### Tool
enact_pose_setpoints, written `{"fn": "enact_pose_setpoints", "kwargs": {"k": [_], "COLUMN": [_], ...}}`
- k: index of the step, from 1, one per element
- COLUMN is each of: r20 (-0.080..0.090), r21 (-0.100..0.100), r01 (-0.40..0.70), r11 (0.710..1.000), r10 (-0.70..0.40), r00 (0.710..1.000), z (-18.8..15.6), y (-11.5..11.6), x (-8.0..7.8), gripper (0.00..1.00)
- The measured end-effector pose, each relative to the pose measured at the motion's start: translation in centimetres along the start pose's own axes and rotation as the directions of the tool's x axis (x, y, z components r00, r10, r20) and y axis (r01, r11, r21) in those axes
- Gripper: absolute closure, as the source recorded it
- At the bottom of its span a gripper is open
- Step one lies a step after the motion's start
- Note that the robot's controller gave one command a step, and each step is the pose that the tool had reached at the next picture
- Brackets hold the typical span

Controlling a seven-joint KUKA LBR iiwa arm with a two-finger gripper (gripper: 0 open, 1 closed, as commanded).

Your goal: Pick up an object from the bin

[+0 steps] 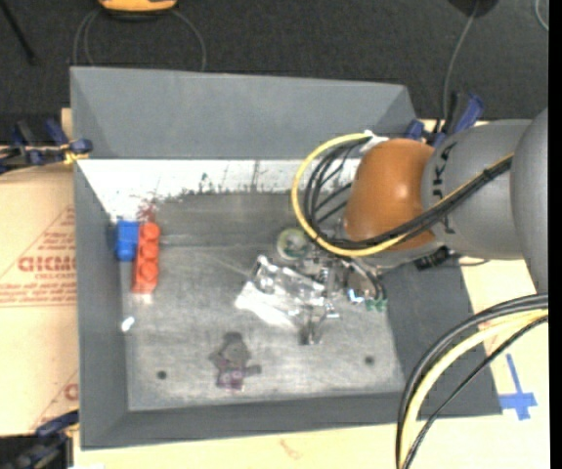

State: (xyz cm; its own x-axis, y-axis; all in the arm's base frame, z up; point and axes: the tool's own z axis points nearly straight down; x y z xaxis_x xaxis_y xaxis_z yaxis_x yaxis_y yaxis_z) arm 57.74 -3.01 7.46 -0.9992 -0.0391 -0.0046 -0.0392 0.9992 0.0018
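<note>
Orange wrist cover [388, 203] and looped cables [305, 189] on the arm hide the right part of the bin [241, 125]. Under them the gripper [312, 319] sits low against a crumpled clear-and-white wrapper [266, 296]. Metal and wrapper blend together, so I cannot tell whether the gripper is spread or closed. Well left of the wrapper, a blue block [125, 240] touches a row of orange blocks [147, 257]. Below-left of the wrapper lies a small purple figure [232, 361]. To its right, a green bit [375, 305] peeks from beneath the arm.

Orange brick [146, 258], blue brick [125, 240], purple toy [234, 361], grey bin [232, 115].
</note>
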Motion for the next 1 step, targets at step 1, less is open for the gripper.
{"fn": "enact_pose_setpoints", "kwargs": {"k": [1], "r20": [-0.001], "r21": [0.0], "r01": [0.0], "r11": [1.0], "r10": [0.0], "r00": [1.0], "z": [-0.15], "y": [-0.02], "x": [-0.1], "gripper": [0.0]}}
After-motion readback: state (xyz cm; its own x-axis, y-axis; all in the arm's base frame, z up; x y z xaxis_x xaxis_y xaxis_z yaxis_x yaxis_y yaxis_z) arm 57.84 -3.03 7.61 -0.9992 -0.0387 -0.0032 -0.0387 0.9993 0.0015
